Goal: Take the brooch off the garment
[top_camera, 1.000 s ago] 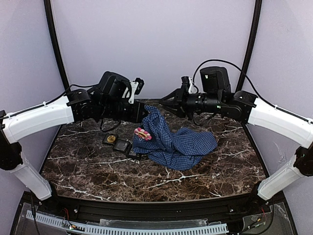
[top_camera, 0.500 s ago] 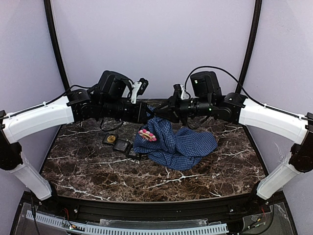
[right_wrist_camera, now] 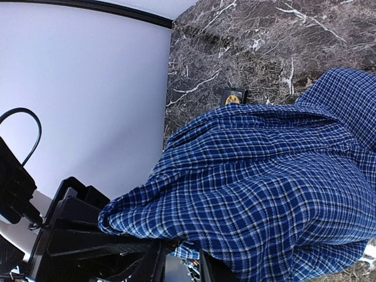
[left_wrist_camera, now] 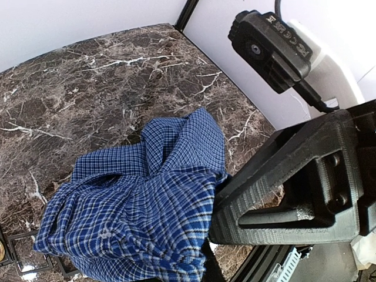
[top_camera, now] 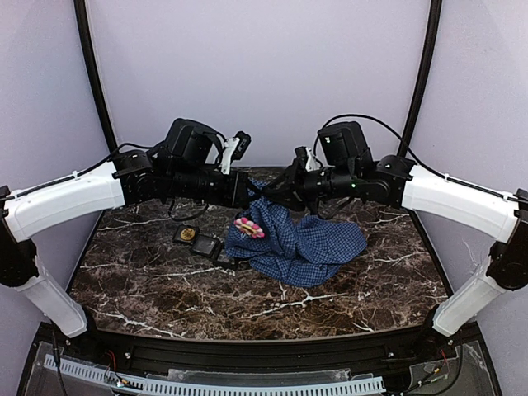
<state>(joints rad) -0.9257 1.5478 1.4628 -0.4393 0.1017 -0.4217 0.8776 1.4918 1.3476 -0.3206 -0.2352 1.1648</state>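
Over the dark marbled bench [top_camera: 165, 285], the shirt [top_camera: 307, 244] is pinched up by the left gripper [top_camera: 247, 192]; whether the right gripper [top_camera: 271, 190] is gripping can't be told.

Shirt [top_camera: 309, 243] blocks centre, tray [top_camera: 210, 247] beside, near table [top_camera: 247, 307] open

Soft, even light fills every view, so the pale walls [top_camera: 264, 74] are bright and shadows stay faint. The dark marble surface [top_camera: 165, 280] carries only a mild sheen. In the overhead view the black posts [top_camera: 91, 74] bow near the frame edges, bent by the lens. Up close, the checks on the shirt [right_wrist_camera: 264, 194] look crisp.
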